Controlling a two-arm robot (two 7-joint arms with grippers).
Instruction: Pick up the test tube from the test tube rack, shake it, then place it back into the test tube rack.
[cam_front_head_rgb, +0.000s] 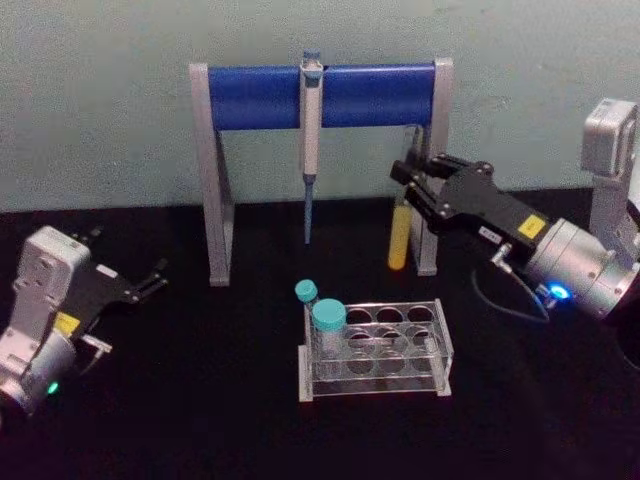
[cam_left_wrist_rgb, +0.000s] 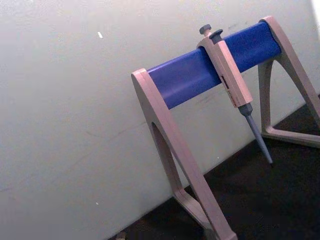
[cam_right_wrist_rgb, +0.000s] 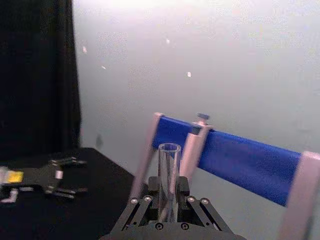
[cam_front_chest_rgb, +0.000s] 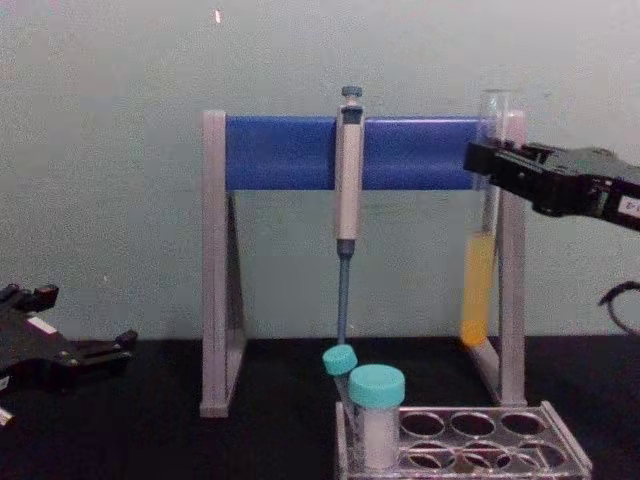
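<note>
**Tube held clear of the rack for shaking**

The test tube (cam_front_head_rgb: 400, 235) is clamped near its open top by the right gripper (cam_front_head_rgb: 410, 187). It is kept upright at centre right, probably against spilling, behind the test tube rack (cam_front_head_rgb: 440, 350). The left gripper (cam_front_head_rgb: 150, 282) is parked at lower left, fingers apart.

At the back of a black table (cam_front_head_rgb: 200, 410), before a pale wall (cam_front_head_rgb: 100, 90), a grey stand (cam_front_head_rgb: 255, 97) with a blue crossbar, upright on two legs. Hung from the bar's middle, a grey pipette (cam_front_head_rgb: 311, 130), tip down, clear of the table. In front of the stand, two teal-capped tubes (cam_front_head_rgb: 328, 322), one upright, one leaning, side by side. Beside the wall, a black curtain (cam_right_wrist_rgb: 35, 75).
</note>
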